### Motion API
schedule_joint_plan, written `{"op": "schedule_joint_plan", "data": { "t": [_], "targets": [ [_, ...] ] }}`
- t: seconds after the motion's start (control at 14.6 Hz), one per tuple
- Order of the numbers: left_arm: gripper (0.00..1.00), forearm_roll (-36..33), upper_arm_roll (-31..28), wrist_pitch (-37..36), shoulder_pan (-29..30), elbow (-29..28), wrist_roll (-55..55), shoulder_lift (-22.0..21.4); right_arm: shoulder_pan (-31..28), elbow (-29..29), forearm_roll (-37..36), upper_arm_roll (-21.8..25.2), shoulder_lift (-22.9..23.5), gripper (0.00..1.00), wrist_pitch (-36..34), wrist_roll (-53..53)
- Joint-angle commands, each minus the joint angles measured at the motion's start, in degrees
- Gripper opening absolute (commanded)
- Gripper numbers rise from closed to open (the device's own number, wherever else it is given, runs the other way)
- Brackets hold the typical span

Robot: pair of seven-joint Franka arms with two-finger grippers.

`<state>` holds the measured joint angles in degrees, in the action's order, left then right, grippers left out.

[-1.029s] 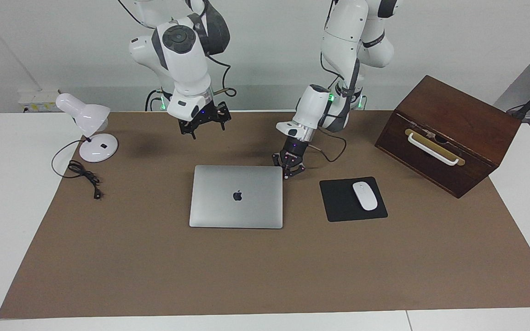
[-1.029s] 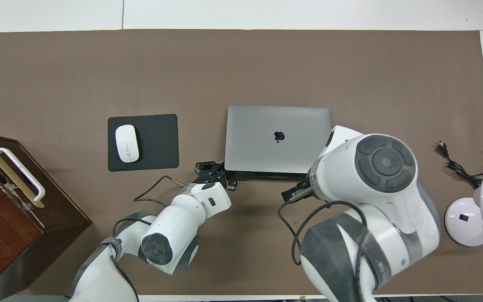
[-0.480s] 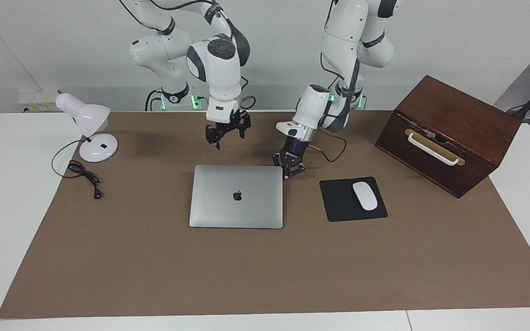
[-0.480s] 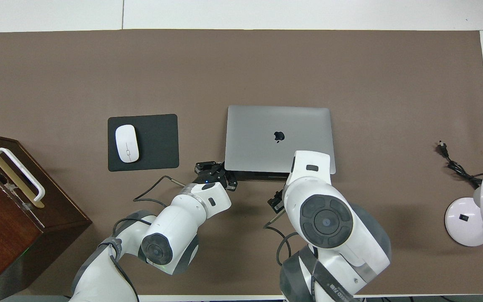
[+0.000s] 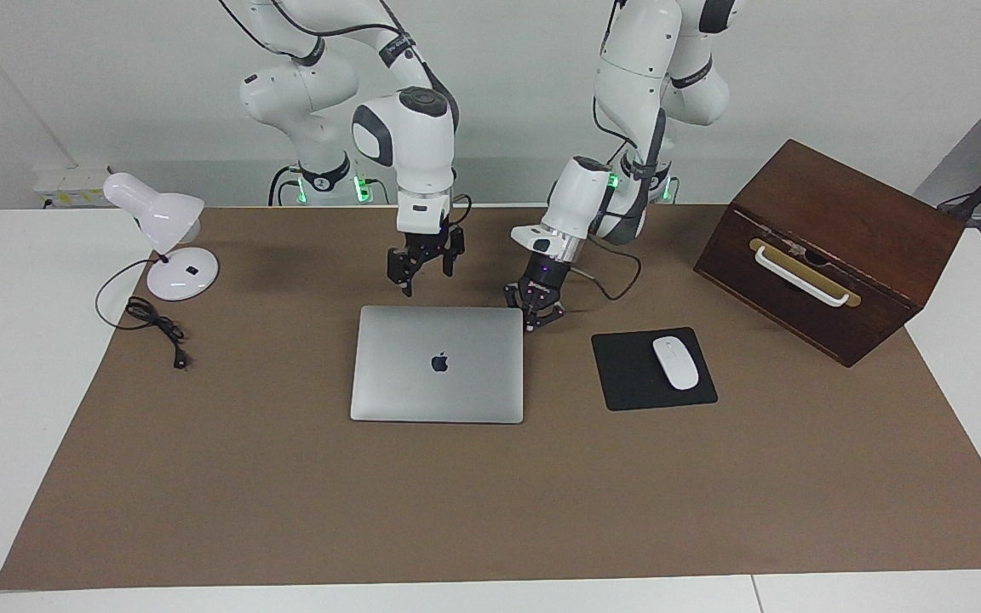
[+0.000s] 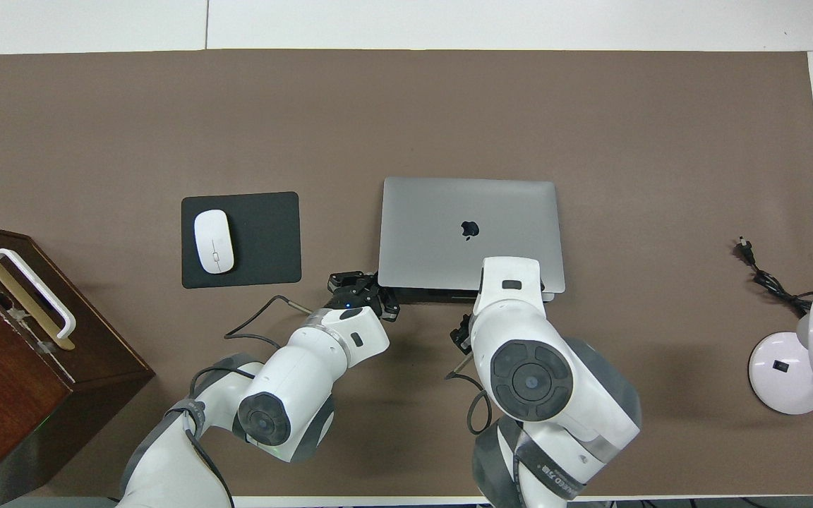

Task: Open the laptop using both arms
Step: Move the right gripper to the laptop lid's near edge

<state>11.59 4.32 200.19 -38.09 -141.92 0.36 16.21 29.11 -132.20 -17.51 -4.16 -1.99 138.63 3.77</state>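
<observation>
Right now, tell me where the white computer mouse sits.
The white computer mouse lies on the black mouse pad, beside the closed silver laptop toward the left arm's end, near the brown wooden box.

The left arm reaches down and forward, its wrist tilted, and its hand [image 5: 539, 317] sits low at the surface with fingertips closed together. The right arm bends at the elbow with its forearm pointing straight down, its hand [image 5: 424, 271] hanging above the surface.
</observation>
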Motion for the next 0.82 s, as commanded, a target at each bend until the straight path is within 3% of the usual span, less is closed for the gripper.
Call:
{"op": "schedule_joint_plan", "data": {
  "t": [0.0,0.41,0.75],
  "targets": [
    [0.00,2.0,-0.2,0.6,-3.5,1.1,0.5,3.1,-0.2,-1.4,-5.9,0.0,0.9,1.00,3.5,0.6],
    [0.00,2.0,-0.2,0.6,-3.6,1.1,0.5,3.1,-2.6,-1.5,-11.4,0.1,3.7,1.00,8.6,0.5],
    [0.00,2.0,-0.2,0.6,-3.6,1.1,0.5,3.1,-3.6,-1.3,-11.8,0.1,4.5,1.00,10.8,0.4]
  ]
}}
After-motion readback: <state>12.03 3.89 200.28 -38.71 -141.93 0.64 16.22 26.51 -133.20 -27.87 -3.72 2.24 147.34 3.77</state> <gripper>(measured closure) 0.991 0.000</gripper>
